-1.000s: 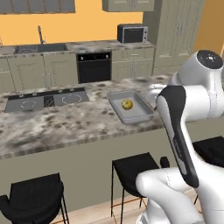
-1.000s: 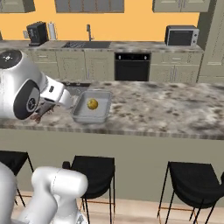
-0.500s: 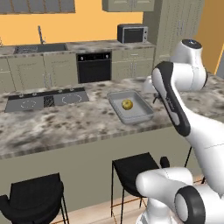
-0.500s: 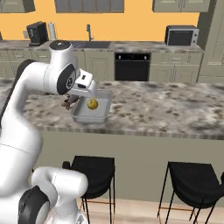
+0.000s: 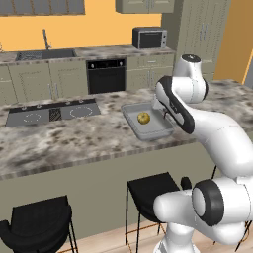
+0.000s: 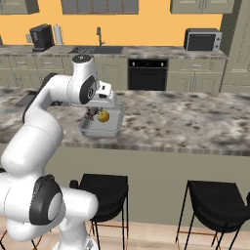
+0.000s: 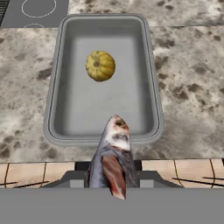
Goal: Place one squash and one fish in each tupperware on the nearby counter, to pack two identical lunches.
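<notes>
The light is even and soft everywhere, with no visible lamp and no glare. Shadows are weak; a faint one lies under the yellow squash [image 7: 100,65] inside the tupperware [image 7: 148,78]. All pictures are rendered, a little coarse and blocky, without edge distortion.

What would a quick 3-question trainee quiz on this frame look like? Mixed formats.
1. True or false: the tupperware already holds the yellow squash.
2. The gripper is: A) open, B) shut on the grey fish, C) shut on nothing.
3. Fill in: in the hand view the fish's head points toward the ____.

Key: 1 true; 2 B; 3 tupperware.
</notes>
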Controlling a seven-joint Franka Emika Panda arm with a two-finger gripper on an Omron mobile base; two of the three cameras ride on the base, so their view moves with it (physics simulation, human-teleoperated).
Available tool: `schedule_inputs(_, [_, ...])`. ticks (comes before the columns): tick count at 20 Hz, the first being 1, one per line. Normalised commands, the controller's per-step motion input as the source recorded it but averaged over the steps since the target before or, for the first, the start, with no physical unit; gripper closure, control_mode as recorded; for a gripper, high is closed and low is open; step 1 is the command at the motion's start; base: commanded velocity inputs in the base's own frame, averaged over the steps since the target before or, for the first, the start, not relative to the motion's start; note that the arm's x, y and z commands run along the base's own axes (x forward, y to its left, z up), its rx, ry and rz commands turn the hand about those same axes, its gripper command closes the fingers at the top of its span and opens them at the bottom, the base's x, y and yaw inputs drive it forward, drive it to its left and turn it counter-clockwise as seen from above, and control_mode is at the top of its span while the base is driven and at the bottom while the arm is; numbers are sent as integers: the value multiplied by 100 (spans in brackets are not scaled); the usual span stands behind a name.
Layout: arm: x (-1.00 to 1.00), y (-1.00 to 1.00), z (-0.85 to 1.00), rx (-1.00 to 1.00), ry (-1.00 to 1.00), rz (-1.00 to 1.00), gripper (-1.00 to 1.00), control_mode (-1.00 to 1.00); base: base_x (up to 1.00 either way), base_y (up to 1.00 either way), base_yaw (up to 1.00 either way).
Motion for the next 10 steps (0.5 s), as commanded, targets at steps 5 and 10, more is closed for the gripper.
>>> schedule_inputs(5, [58,0,-28,0,0,2,100,-100,0,0,0])
schedule_inputs(10, [57,0,-30,0,0,1,100,-100,0,0,0])
